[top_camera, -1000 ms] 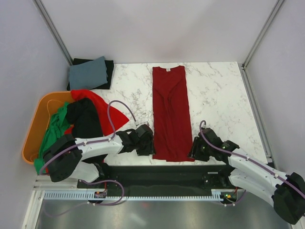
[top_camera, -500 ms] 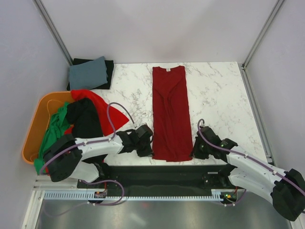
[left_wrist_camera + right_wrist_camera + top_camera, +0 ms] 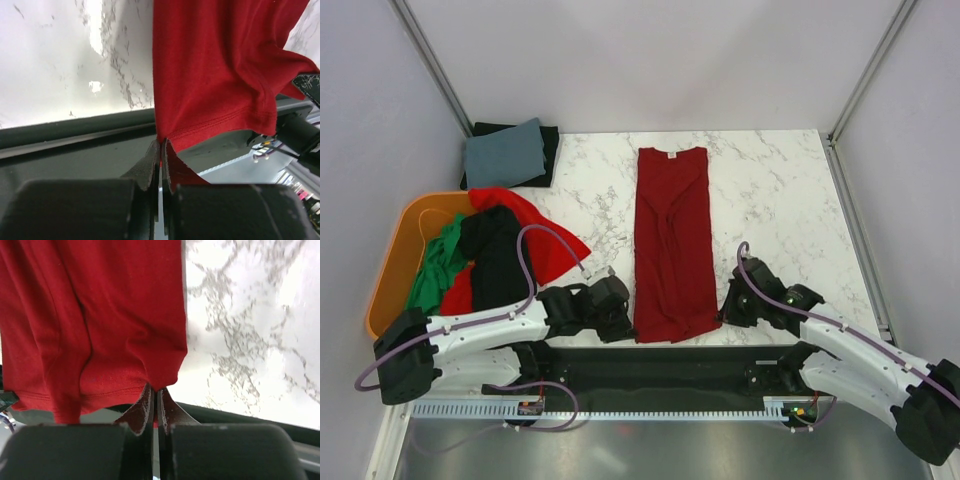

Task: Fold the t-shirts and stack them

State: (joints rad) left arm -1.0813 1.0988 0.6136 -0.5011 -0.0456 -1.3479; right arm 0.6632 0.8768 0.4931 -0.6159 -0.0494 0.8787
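White marble is covering the table [image 3: 770, 190], and down its middle a dark red shirt [image 3: 672, 240] is lying as a long narrow strip, collar at the far end and hem at the near edge. An orange tub [image 3: 392, 260] is sitting at the left side, holding a green shirt [image 3: 438, 270] and a black shirt [image 3: 498, 255], while a bright red shirt [image 3: 545, 245] is spilling over its rim onto the marble. In the far left corner a folded grey-blue cloth [image 3: 505, 153] is resting on a folded black cloth [image 3: 550, 140]. The left gripper [image 3: 161, 145] is pinching the near left corner of the dark red hem, fingers pressed together on the fabric. The right gripper [image 3: 155, 390] is clamping the near right corner the same way.
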